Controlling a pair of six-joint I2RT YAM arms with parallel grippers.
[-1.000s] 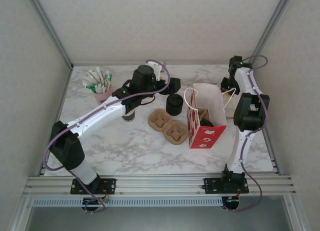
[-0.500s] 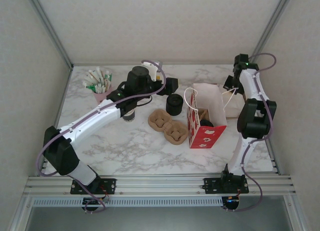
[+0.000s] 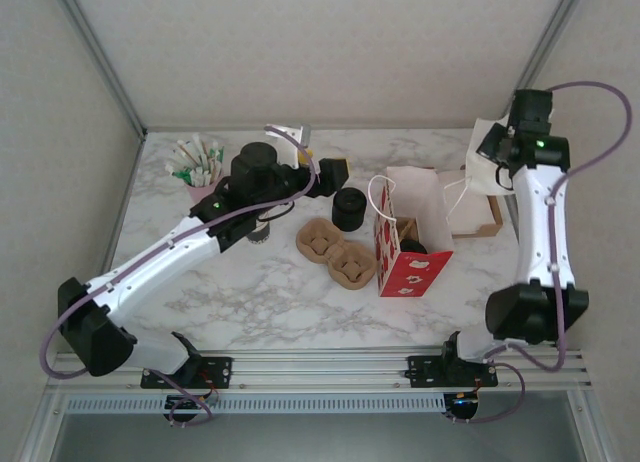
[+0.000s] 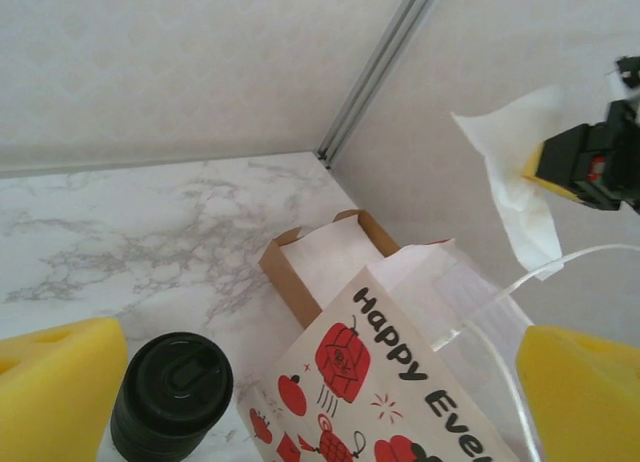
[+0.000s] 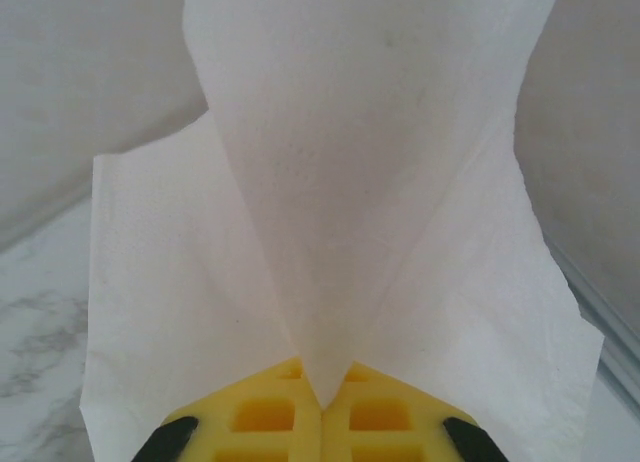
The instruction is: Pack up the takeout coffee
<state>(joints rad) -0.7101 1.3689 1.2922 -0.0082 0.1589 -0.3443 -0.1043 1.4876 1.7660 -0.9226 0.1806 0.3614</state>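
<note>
The red and white paper bag (image 3: 408,244) stands open at the middle right. A dark round top (image 3: 413,246) shows inside it, apparently the takeout coffee's lid; the cup itself is hidden by the bag wall. My right gripper (image 3: 497,148) hangs high over the far right, shut on a white napkin (image 5: 330,202) that droops from its yellow pads (image 5: 262,414). The napkin (image 4: 512,177) and that gripper (image 4: 588,166) also appear in the left wrist view, above the bag (image 4: 400,382). My left gripper (image 3: 333,170) hovers left of the bag, open, nothing between its pads (image 4: 55,392).
A squat black stack of lids (image 3: 348,209) stands just left of the bag. A brown pulp cup carrier (image 3: 336,253) lies in front of it. A brown napkin box (image 3: 482,218) sits behind the bag. A pink cup of sachets (image 3: 200,170) is far left. Paper cups (image 3: 259,232) stand under my left arm.
My right gripper closed on a napkin at the brown box and lifted it up and to the right. My left arm drew back slightly to the left, still open.
</note>
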